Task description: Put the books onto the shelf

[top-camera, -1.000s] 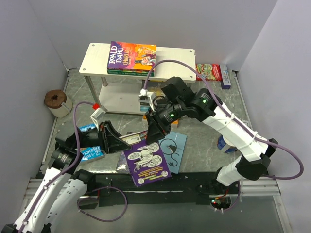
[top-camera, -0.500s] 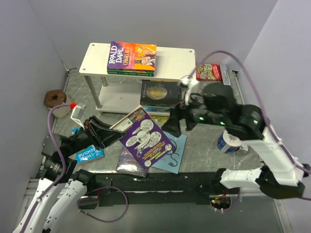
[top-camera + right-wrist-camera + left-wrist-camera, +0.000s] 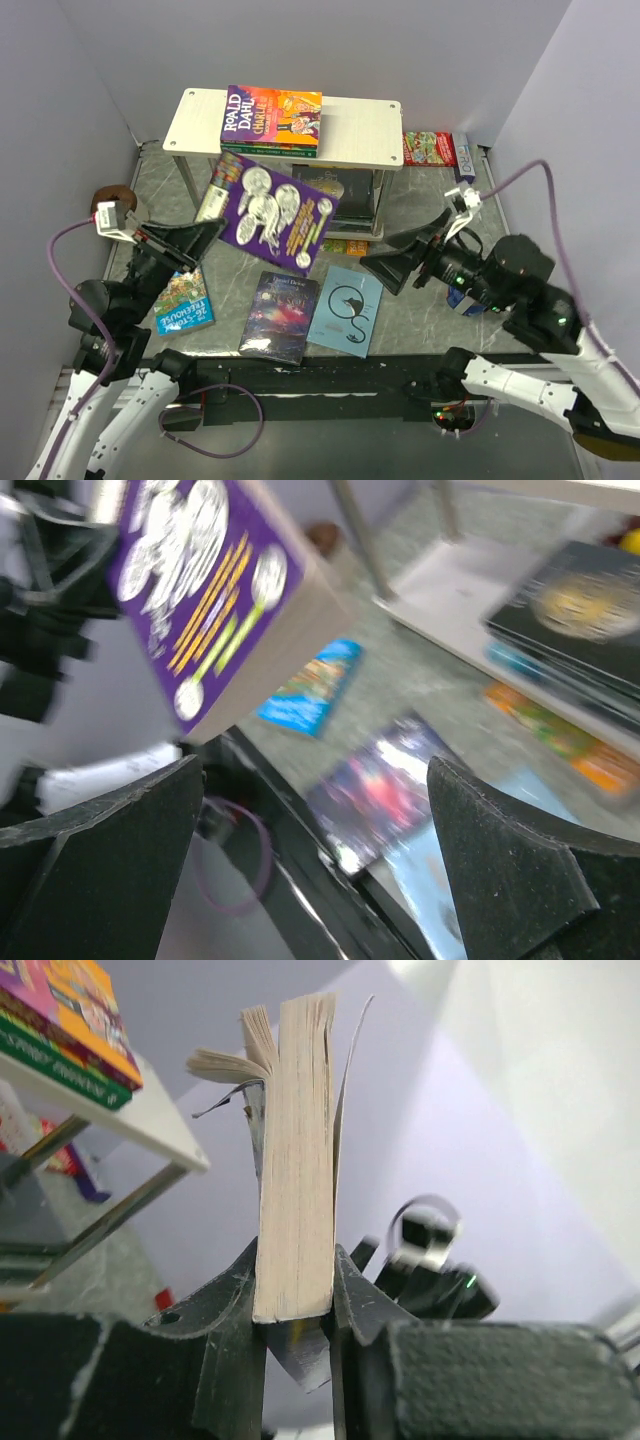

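A purple book with white cartoons (image 3: 272, 212) hangs tilted in the air in front of the shelf (image 3: 360, 135), and my left gripper (image 3: 205, 235) is shut on its lower left edge. In the left wrist view the fingers (image 3: 230, 1300) pinch its pale page block (image 3: 295, 1160). The Roald Dahl book (image 3: 272, 115) lies on the shelf's top board over a green one (image 3: 268, 150). A dark book (image 3: 340, 190) rests on the lower board. A starry book (image 3: 280, 314) and a light blue book (image 3: 346, 310) lie flat on the table. My right gripper (image 3: 390, 262) hovers open and empty, right of them.
A blue picture book (image 3: 183, 300) lies on the table under my left arm. A brown roll (image 3: 112, 208) stands by the left wall. A red flat box (image 3: 430, 148) sits behind the shelf's right end. The side walls are close on both sides.
My left gripper has lifted the purple book further up toward the shelf. My right gripper has opened wide and drawn back to the right.
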Controlling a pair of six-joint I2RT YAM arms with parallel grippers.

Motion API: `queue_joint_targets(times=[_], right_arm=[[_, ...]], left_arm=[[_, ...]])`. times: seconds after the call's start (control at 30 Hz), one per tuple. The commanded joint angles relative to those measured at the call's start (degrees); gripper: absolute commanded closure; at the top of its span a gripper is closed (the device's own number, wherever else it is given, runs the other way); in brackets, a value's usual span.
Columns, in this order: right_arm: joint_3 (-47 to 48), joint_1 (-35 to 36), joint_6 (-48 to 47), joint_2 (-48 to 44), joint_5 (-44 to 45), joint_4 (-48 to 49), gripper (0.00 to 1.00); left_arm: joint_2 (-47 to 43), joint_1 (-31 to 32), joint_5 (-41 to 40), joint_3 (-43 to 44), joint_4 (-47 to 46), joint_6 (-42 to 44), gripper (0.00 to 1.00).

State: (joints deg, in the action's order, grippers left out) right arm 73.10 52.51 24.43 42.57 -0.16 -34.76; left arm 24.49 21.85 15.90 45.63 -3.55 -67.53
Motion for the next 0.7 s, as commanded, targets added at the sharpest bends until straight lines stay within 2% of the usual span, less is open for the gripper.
queue_joint_targets(times=[0.0,0.1,0.23,0.37,0.67], right_arm=[[-16.47,0.22,13.25,-4.94,-6.24,33.33,0.0],[-20.9,0.22,20.39,-3.91,-8.27,42.66,0.01],[-14.93,0.22,22.51,4.26,-10.91,43.54,0.01],[-12.73,0.31,22.86,6.82,-10.74,47.32,0.0],[-2.99,0.05,17.68,11.13,-9.68,42.43,0.01]], left_arm=[[-0.23,0.04,-13.25,-0.8,-17.61,-11.21,0.99],[1.78,0.04,-15.11,1.21,-21.23,-11.23,0.99],[6.09,0.04,-13.27,7.0,-22.2,-9.82,0.99],[7.68,0.04,-12.38,9.39,-21.68,-8.76,0.99],[8.38,0.04,-13.44,8.6,-20.97,-7.36,0.99]])
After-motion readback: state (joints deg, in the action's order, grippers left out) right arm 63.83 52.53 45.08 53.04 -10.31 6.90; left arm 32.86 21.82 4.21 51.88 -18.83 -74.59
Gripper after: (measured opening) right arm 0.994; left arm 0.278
